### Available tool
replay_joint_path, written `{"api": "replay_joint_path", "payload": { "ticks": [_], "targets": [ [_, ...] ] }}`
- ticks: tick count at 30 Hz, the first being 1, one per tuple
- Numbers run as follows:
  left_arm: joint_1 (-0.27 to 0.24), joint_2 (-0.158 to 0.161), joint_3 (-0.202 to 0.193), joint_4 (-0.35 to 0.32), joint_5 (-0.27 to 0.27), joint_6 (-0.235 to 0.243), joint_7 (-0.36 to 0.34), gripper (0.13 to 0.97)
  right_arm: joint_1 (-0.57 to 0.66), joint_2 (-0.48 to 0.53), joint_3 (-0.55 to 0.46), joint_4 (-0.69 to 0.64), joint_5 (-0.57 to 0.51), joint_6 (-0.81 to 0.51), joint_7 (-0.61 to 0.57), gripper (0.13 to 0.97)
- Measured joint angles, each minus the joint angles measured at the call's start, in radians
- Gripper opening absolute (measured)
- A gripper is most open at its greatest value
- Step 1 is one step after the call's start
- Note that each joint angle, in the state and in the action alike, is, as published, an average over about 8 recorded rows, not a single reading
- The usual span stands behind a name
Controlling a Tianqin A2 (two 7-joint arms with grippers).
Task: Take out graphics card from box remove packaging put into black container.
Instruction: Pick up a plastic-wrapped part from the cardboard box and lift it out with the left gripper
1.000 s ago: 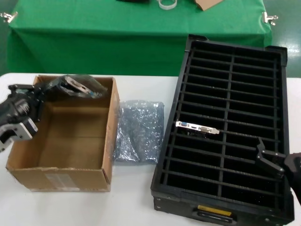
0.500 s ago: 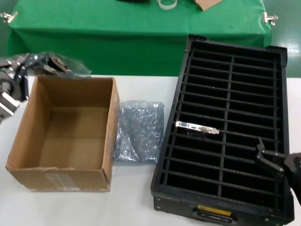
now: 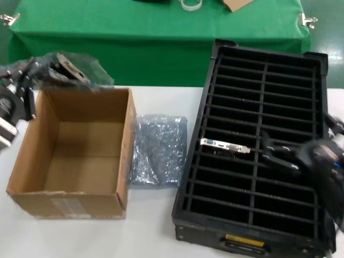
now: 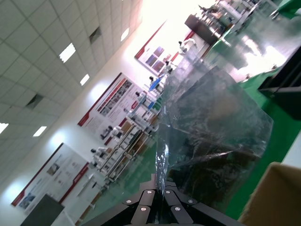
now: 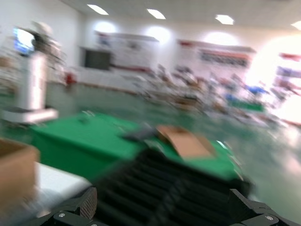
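Left tool (image 3: 33, 72) clenched on bagged graphics card (image 3: 72, 69) – above box (image 3: 75, 148) rim, right tool (image 3: 279, 153) spread apart

Green-draped table (image 3: 161, 37), white worktop (image 3: 150, 226)

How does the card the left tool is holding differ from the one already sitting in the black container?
The graphics card hangs bagged above the box in the left tool; the slotted card is bare, showing only its silver bracket. The held card is tilted; the slotted one lies level in the black container. Both have metal brackets.
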Motion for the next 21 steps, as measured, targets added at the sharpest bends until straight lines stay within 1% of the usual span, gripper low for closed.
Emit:
{"api": "replay_joint_path", "payload": {
  "ticks": [3, 6, 13, 17, 21],
  "targets": [
    [0.034, 0.031, -0.014, -0.032, -0.001, 0.012, 0.026, 0.139, 0.077, -0.002, -0.032, -0.01, 0.006, -0.083, -0.028, 0.966],
    [0.062, 0.072, -0.033, -0.058, -0.006, 0.026, 0.068, 0.139, 0.152, -0.024, -0.047, -0.036, 0.034, -0.19, -0.081, 0.966],
    [0.108, 0.178, -0.091, -0.103, -0.026, 0.061, 0.194, 0.139, 0.287, -0.113, -0.033, -0.152, 0.162, -0.457, -0.223, 0.964],
    [0.122, 0.222, -0.121, -0.125, -0.037, 0.077, 0.246, 0.139, 0.341, -0.155, -0.032, -0.22, 0.216, -0.57, -0.264, 0.951],
    [0.113, 0.255, -0.147, -0.127, -0.049, 0.095, 0.297, 0.139, 0.378, -0.179, -0.049, -0.257, 0.232, -0.63, -0.266, 0.926]
  ]
}}
